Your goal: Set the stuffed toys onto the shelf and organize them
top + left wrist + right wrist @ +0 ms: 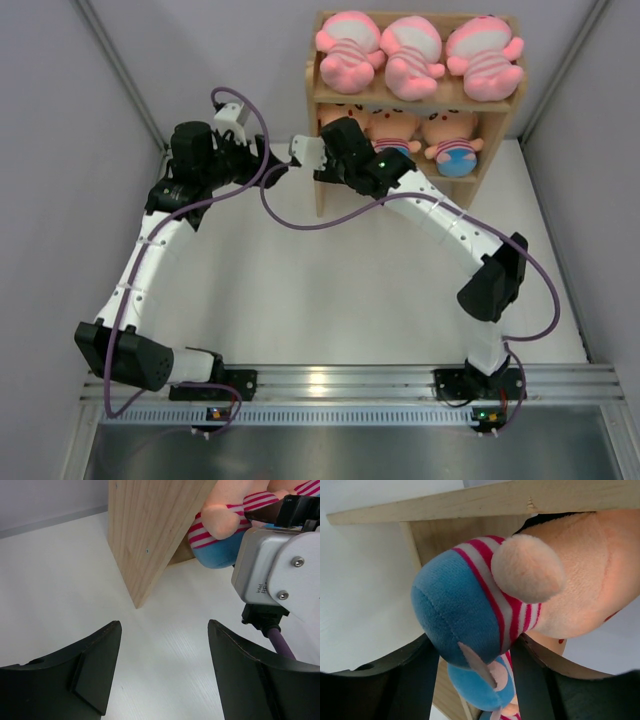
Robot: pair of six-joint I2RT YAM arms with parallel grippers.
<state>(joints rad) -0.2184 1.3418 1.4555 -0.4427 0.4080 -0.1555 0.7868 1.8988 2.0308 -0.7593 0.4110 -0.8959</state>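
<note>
The wooden shelf (415, 17) stands at the back of the table. Three pink striped toys (412, 57) lie on its upper tier. Two dolls (455, 140) show in the middle and right of the lower tier. My right gripper (340, 140) reaches into the lower tier's left slot and covers most of a third doll (335, 112). In the right wrist view my right gripper (475, 655) is opening around that doll (470, 610) at its blue shorts, under the shelf board (470, 500). My left gripper (165, 645) is open and empty, just left of the shelf's side panel (145, 540).
The right wrist's grey camera box and purple cable (272, 570) sit close to my left gripper's right finger. Grey walls enclose the white table (300, 290) on the left, back and right. Purple cables loop over the table between the arms.
</note>
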